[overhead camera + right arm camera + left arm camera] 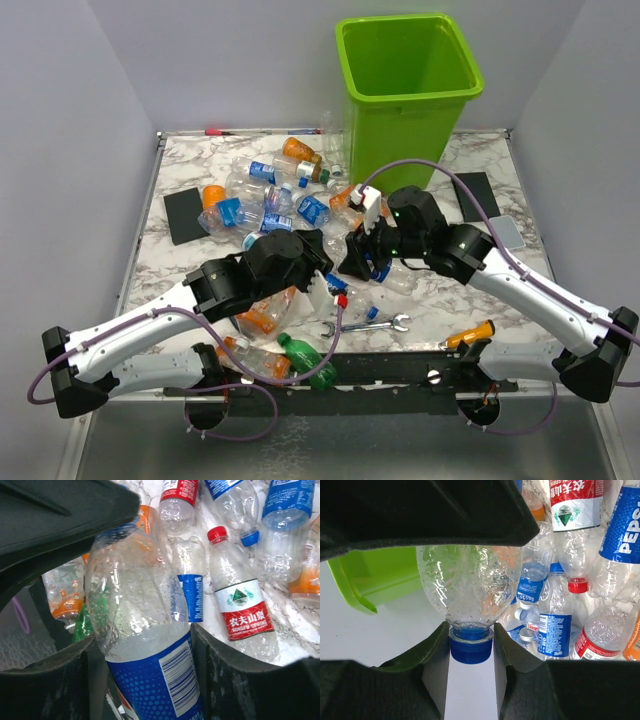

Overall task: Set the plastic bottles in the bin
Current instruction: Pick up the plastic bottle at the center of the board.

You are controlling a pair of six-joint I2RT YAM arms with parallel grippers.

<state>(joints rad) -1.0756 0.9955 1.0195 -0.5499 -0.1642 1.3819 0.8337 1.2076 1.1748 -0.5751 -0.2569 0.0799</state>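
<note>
Plastic bottles (270, 190) lie in a loose pile on the table in front of the bin (410, 130), with a green bottle (308, 362) and some orange ones farthest from it, at the near edge. No bottle shows in the part of the bin interior you can see; its floor is hidden. Judge the task as barely begun, with roughly a dozen bottles to move.

Check the left gripper (471, 640) first. It is closed on the neck of a clear blue-capped bottle (470, 590), on the near side of the bin.

Check the right gripper (142, 645) next. Its fingers bear on both flanks of a blue-labelled bottle (135, 590), gripping it at the label, also short of the bin.

Note what each view adds:
- The top view alone shows the bin opening, the whole pile, and the wrench (375, 324) and screwdriver (470, 334), which stay out of the bin. The wrists mask both grips there.
- The left wrist view alone shows the neck grip, with the bin wall off to the left.
- The right wrist view alone shows the body grip, and shares with the left one a red-labelled Nongfu Spring bottle (245, 615); no bin appears in it.
</note>
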